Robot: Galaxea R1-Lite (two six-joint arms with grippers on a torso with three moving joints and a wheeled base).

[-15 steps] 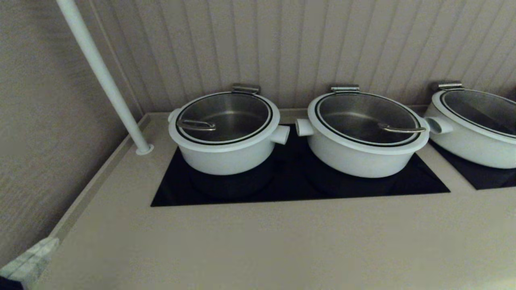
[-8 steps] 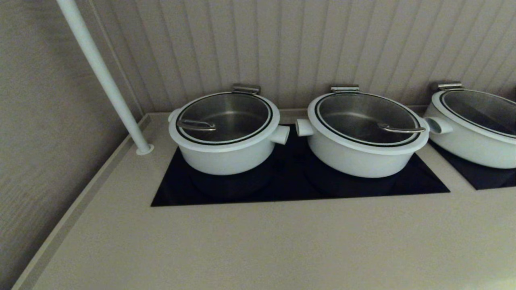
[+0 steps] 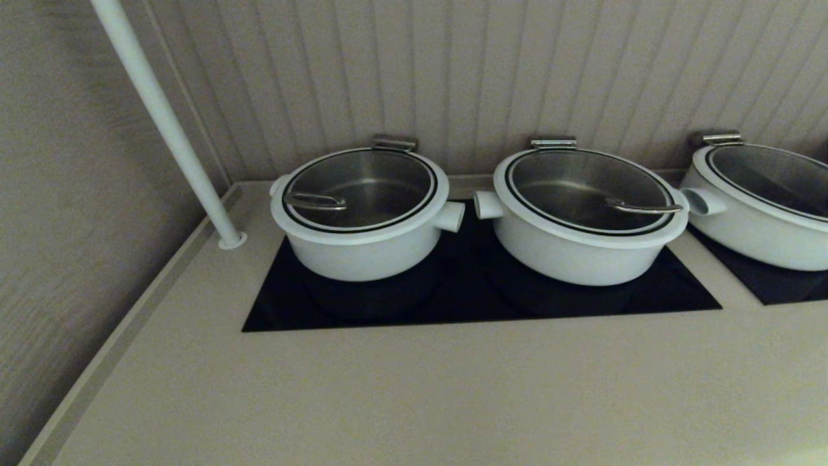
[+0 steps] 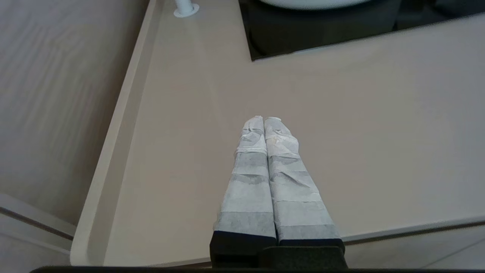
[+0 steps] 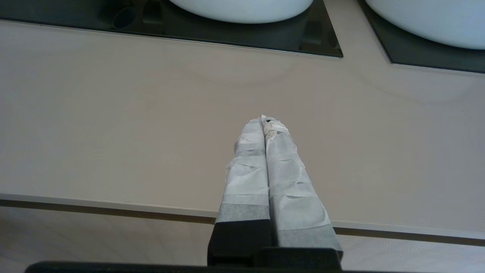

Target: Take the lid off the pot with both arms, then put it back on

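The left tool (image 4: 264, 120) is sitting clenched, its two white-wrapped fingers (image 4: 250, 170) pressing together along their whole length with nothing between them. It is hanging low over the near part of the beige counter (image 4: 379, 132), close to the counter's left raised edge, pointing toward the back wall. The right tool (image 5: 265, 120) is doing the same thing: fingers (image 5: 288, 178) closed tight on nothing, hovering above the counter's front edge, aiming at the black cooktop (image 5: 227, 34) beyond it. Neither tool is showing in the head view, so both arms are staying well back from the pots.

Moving outward, the pot (image 3: 362, 249) is standing on the left half of the black cooktop (image 3: 466, 291), well apart from both tools. It is looking white, round and straight-sided, with a stubby white side handle (image 3: 449, 217) poking out to its right. The lid (image 3: 359, 189) is resting flat on the pot's rim: glass in the middle showing the steel inside, a thin black band around it and a broad white ring outside that. Its slim curved steel bar handle (image 3: 315, 201) is lying off-centre, toward the lid's left side.

Just beside it to the right, a wider pot (image 3: 582, 249) with its own glass lid is sharing the same cooktop, and a third pot (image 3: 763, 220) is peeking in at the far right. A white pole (image 3: 165, 123) is rising at a slant from the counter's back left corner.
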